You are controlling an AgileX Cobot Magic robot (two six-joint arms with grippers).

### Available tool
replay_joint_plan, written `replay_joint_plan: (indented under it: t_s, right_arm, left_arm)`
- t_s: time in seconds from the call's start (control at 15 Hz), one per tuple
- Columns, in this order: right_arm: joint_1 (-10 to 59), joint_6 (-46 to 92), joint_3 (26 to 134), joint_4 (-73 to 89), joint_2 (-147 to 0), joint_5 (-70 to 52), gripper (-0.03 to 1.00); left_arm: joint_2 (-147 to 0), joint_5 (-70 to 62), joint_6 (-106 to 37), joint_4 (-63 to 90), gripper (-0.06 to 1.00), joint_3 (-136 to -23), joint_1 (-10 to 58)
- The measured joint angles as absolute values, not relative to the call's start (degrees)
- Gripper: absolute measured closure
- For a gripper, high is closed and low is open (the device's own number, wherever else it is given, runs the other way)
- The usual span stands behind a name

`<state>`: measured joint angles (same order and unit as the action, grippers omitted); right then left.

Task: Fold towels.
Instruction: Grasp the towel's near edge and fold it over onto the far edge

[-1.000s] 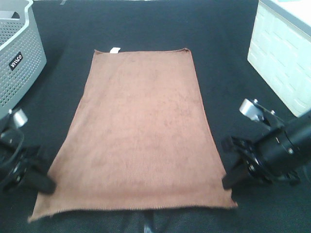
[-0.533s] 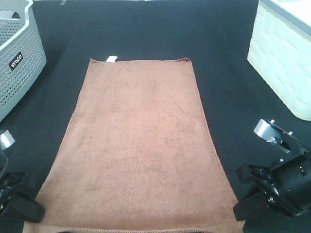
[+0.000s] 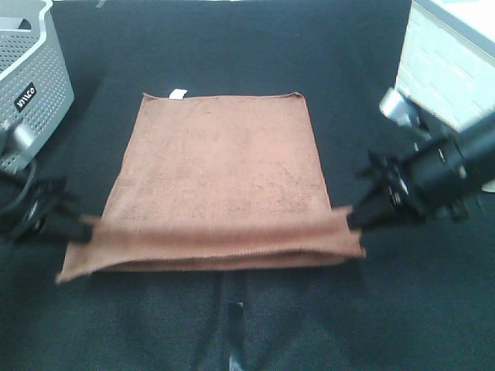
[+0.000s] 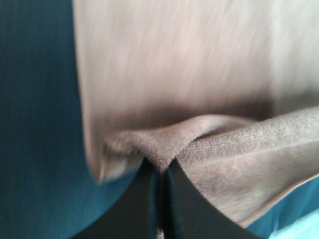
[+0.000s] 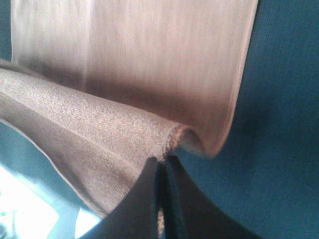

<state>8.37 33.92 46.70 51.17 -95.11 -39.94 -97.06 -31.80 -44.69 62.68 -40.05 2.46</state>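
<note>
Towel (image 3: 220, 162) lies partly doubled on the black surface (image 3: 363, 301); left claw (image 3: 80, 229) and right claw (image 3: 353, 219) each pinch a raised near corner.

High camera looks steeply down on the dark tabletop (image 3: 232, 46), whole towel (image 3: 224, 154) in frame. Wrist cameras sit tight behind the left end effector (image 4: 160, 169) and right end effector (image 5: 162, 163), each facing one towel corner, both seen overhead.

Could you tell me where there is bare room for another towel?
Bare black tabletop lies beyond the brown towel, between the grey perforated basket and the white crate, and along the near edge. Crowded beside the fold, where left pincer and right pincer grip it.
</note>
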Motion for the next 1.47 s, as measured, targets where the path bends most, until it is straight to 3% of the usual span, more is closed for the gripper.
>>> replay_joint_plan:
  t_s: [0.6,0.93,1.27,1.47]
  right_arm:
    - [8.4,21.8,96.9,39.8,-122.2,-49.7,0.97]
    - [8.4,17.6,126.2,35.0,-139.8,-52.5,0.97]
    - [8.4,17.4,138.1,33.7,-148.9,-49.7,0.97]
    - [8.4,17.4,139.5,33.0,-152.1,-43.2,0.97]
  left_arm:
    - [-115.5,-32.1,-27.2,48.1,0.94,-78.3,2.5]
    - [-128.2,-31.3,-25.4,46.5,0.94,-97.9,2.5]
    - [-137.3,-28.4,-25.3,47.2,0.94,-109.0,2.5]
    - [-143.2,-24.9,-25.3,47.4,0.94,-115.3,3.4]
